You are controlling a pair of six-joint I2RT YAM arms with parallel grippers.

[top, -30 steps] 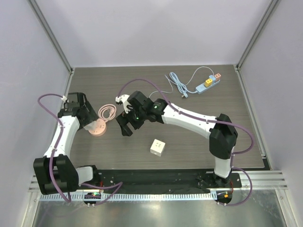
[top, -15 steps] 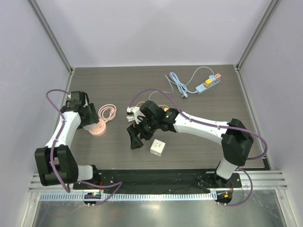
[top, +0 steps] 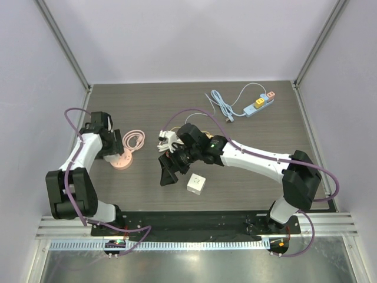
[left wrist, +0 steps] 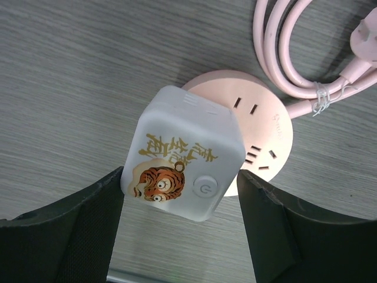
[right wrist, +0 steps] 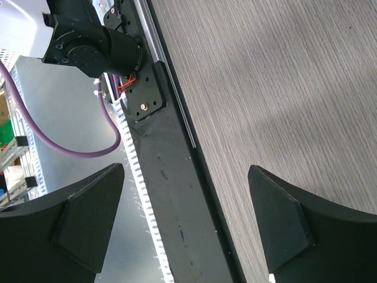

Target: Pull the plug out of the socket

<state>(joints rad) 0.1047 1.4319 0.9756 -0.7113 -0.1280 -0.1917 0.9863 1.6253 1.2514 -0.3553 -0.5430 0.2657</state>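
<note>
The round pink socket point(left wrist: 265, 130) sits on the desk point(top: 247, 177) near its left edge, close to the left wall. The white plug point(left wrist: 185, 153), printed with a tiger and a power button, is seated in its top. The left end effector point(left wrist: 179, 175) comes down over the plug, and its two black fingers point(left wrist: 65, 230) press against the plug's opposite sides, gripping it. The socket's pink cord point(left wrist: 283, 53) lies coiled and tied just behind the socket, which leaves little free room on that side. The right end effector point(top: 168, 174) hovers over the front middle of the desk with its jaws spread wide and nothing between them. Its wrist camera looks across bare wood grain to the black rail point(right wrist: 171, 194) along the near edge. A white cube adapter point(top: 197, 183) lies just to the right of it, apart from the fingers, and a small bundle of white cable point(top: 166, 140) rests beside the right arm's wrist. Near the far right corner lies a blue power strip point(top: 257, 104) with its pale blue cord point(top: 221, 103) looped beside it. The back left, the centre back and the front right of the desk are open surface, bounded by walls on three sides. By count there are two arms, one pink socket, one white plug, one cube adapter, one power strip and one white cable bundle.
</note>
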